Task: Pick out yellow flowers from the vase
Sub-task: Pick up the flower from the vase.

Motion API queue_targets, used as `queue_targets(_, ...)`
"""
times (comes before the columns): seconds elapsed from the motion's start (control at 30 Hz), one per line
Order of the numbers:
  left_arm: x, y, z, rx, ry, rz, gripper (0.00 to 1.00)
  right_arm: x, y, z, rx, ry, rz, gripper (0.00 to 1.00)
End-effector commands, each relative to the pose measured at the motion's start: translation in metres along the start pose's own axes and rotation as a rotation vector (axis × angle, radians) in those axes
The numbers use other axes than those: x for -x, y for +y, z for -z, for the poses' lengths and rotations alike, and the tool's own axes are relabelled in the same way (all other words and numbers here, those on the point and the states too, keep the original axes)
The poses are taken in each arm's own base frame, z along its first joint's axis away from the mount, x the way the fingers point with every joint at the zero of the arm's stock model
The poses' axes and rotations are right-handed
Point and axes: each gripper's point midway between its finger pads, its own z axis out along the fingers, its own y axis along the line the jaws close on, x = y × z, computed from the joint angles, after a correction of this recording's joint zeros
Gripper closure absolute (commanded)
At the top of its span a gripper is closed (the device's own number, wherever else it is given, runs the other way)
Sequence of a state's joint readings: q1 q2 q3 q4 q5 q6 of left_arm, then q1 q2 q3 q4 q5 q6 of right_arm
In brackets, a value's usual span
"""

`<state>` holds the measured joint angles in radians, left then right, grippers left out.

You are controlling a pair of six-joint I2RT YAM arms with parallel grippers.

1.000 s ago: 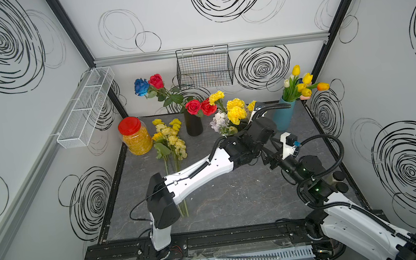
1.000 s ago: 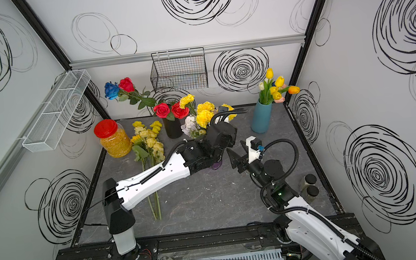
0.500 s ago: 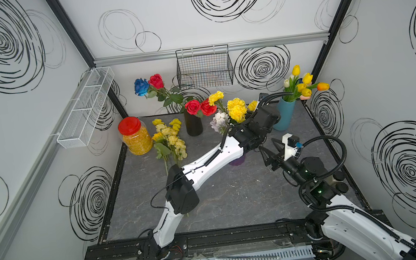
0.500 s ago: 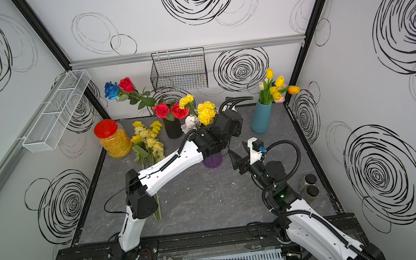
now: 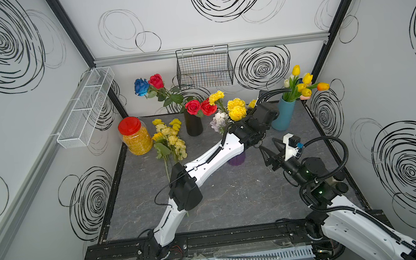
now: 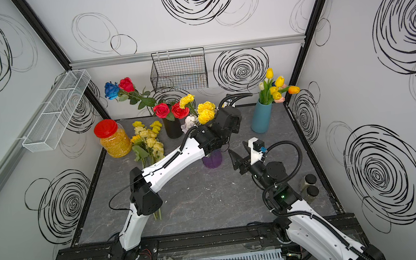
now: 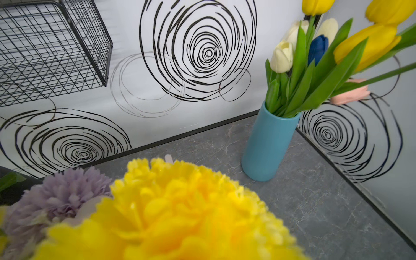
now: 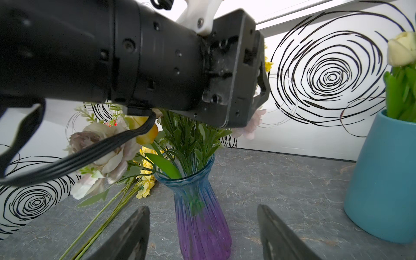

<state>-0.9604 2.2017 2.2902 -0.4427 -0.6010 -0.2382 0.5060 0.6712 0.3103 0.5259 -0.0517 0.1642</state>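
Several yellow flowers (image 5: 236,109) are standing in glass vase (image 8: 203,227) mid-desk (image 5: 236,199); left pincer (image 8: 262,87) is hovering among blooms, opening can't tell; right pincer (image 8: 202,208) is gaping wide, empty, beside vase. Likely light, soft heads, wiry stems: gripping stem under bloom

The left arm (image 5: 213,159) has stretched farther back, carrying the left claw (image 5: 258,110) up among the yellow carnations (image 5: 236,108).

Grey marbled desk (image 5: 235,194). White walls (image 5: 177,14), black spiral scribbles. Yellow carnations (image 5: 236,108), lilac bloom (image 7: 63,195). Glass vase (image 8: 198,216) blue fading to purple. Teal tulip vase (image 5: 281,117), black rose vase (image 5: 194,127). Red roses (image 5: 193,107), one blue rose (image 5: 141,86). Jar (image 5: 137,141): red lid, yellow fill.
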Motion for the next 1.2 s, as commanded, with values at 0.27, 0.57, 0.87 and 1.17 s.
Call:
queue_targets(0.27,0.068,0.001,0.033,-0.049,-0.172,0.046,0.6,0.006,0.006,-0.014,0.034,-0.007,-0.002,0.23)
queue_targets(0.57,0.095,0.001,0.06,-0.073,-0.236,0.057,0.59,0.015,0.02,-0.04,0.113,-0.014,0.002,0.32)
queue_targets(0.87,0.112,0.001,0.081,-0.072,-0.285,0.054,0.59,0.013,0.014,-0.058,0.087,0.017,-0.009,0.46)
queue_targets(1.17,0.121,-0.001,0.091,-0.086,-0.31,0.062,0.58,0.015,0.016,-0.084,0.105,0.045,-0.01,0.6)
